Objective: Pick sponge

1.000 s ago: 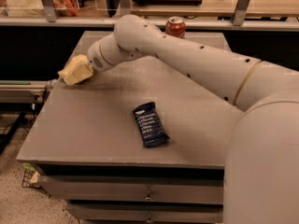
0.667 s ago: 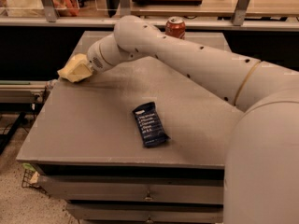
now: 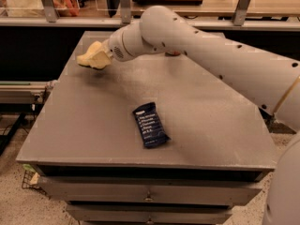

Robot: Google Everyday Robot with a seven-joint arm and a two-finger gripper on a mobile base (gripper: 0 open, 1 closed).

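My gripper (image 3: 93,55) is at the end of the white arm, over the far left part of the grey table (image 3: 93,139). It is raised a little above the surface and casts a shadow below. A pale yellow sponge (image 3: 85,60) sits pinched between the cream-yellow fingers and sticks out to the left. No other sponge lies on the table.
A dark blue snack bar wrapper (image 3: 150,124) lies flat near the table's middle front. A counter with metal posts (image 3: 47,3) runs behind the table. A rail (image 3: 23,90) sits to the left, and there are drawers (image 3: 150,196) below the tabletop.
The gripper has moved up and to the right, away from the table's left edge, with the yellow sponge in it. The wrapper has not moved.
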